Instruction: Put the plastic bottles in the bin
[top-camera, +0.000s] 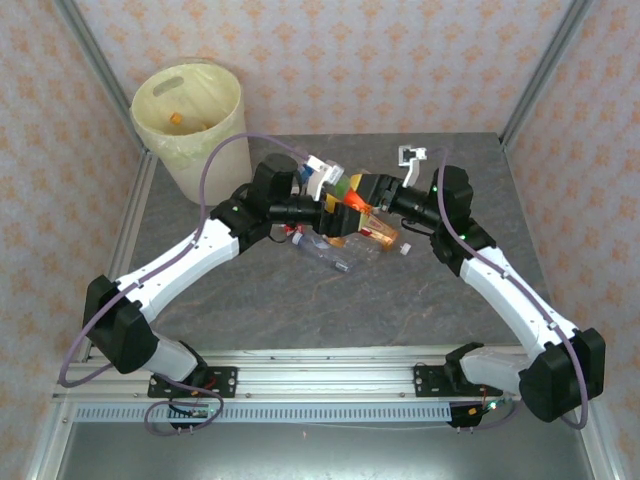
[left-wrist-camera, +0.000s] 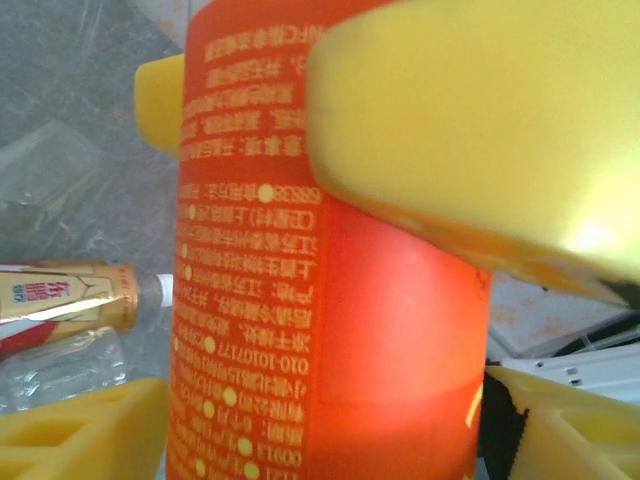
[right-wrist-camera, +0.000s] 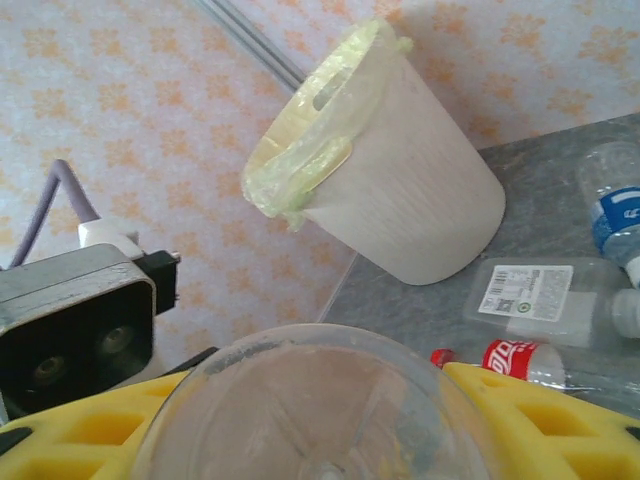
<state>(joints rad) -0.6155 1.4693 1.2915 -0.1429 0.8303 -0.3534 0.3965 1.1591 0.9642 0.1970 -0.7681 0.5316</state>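
An orange-labelled plastic bottle (top-camera: 357, 204) hangs above mid-table between both grippers. My right gripper (top-camera: 374, 196) is shut on its lower end, and the clear base (right-wrist-camera: 310, 410) sits between my yellow fingers (right-wrist-camera: 540, 420) in the right wrist view. My left gripper (top-camera: 338, 207) straddles the label (left-wrist-camera: 330, 300), with a dark gap showing at its right finger (left-wrist-camera: 560, 430), so it reads as open. The right gripper's finger (left-wrist-camera: 480, 130) presses on the label higher up. The cream-white bin (top-camera: 190, 110) stands at the far left corner, about an arm's reach beyond the left gripper.
Loose bottles lie under the grippers: a clear one (top-camera: 330, 255) and an orange-tinted one (top-camera: 372, 236). On the table lie a gold-labelled bottle (left-wrist-camera: 70, 295), a blue-labelled one (right-wrist-camera: 615, 215), a white-labelled one (right-wrist-camera: 540, 295) and a red-labelled one (right-wrist-camera: 515, 358). The bin (right-wrist-camera: 400, 190) has a yellow liner.
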